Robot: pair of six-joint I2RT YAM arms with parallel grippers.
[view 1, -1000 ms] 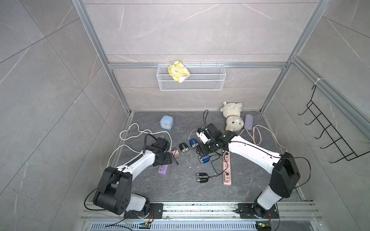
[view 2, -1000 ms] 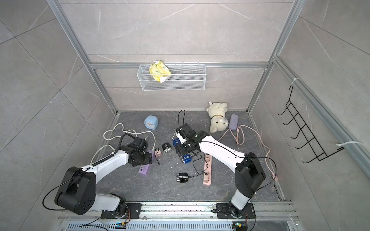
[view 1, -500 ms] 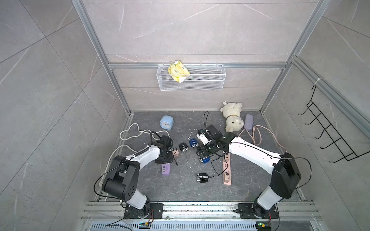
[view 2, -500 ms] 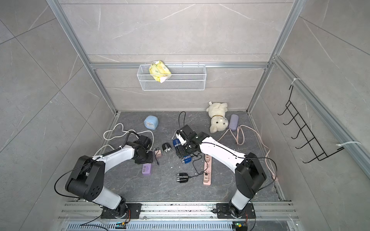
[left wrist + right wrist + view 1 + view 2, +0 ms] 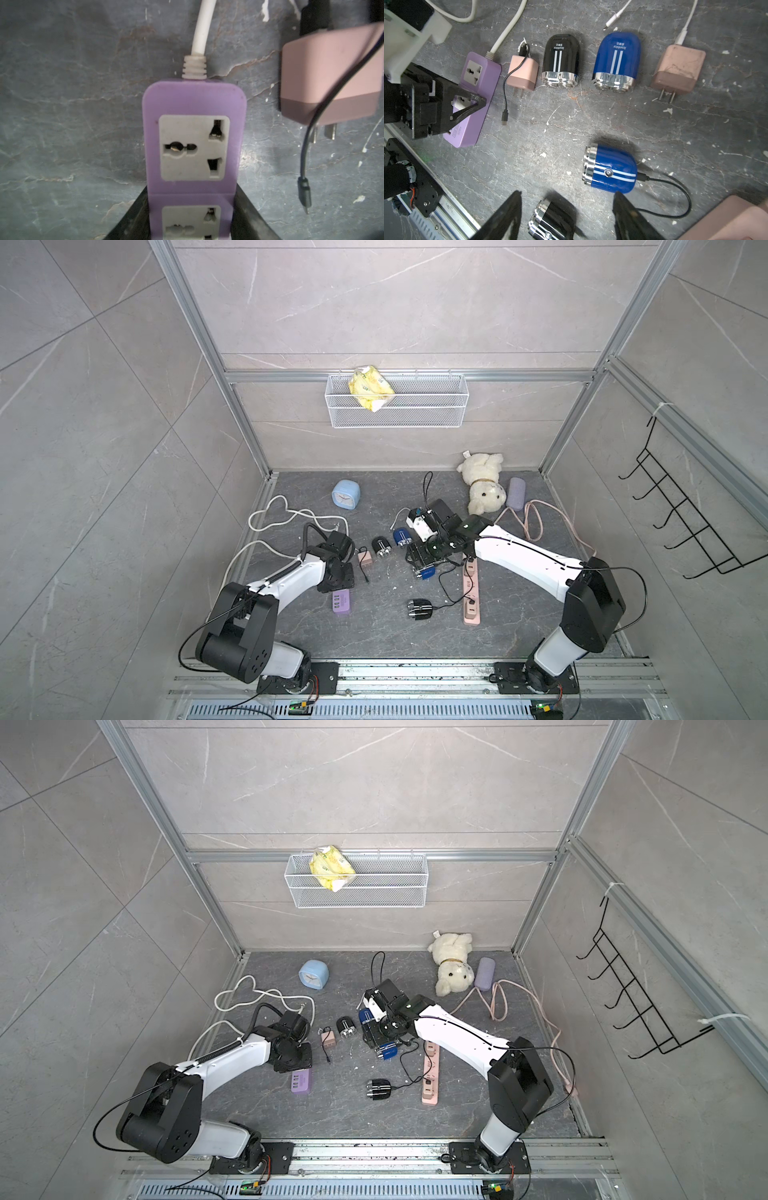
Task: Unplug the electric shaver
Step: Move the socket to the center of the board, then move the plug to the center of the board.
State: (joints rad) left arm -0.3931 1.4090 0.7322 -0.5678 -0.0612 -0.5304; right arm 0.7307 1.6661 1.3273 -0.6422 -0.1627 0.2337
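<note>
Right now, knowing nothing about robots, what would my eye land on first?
The left gripper pinching a purple power strip on the left, and the right gripper hanging open over a blue shaver with a black cable plugged in. Behind them, a white plush bear lies at the back.

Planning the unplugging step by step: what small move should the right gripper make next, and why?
Probably shift the right gripper toward the nearest blue shaver and lower onto it. Its jaws stand open, holding nothing; the wrist view shows a black shaver between them, but that blue one has a black plug in its end. The left gripper is clamped on the purple strip.
</note>
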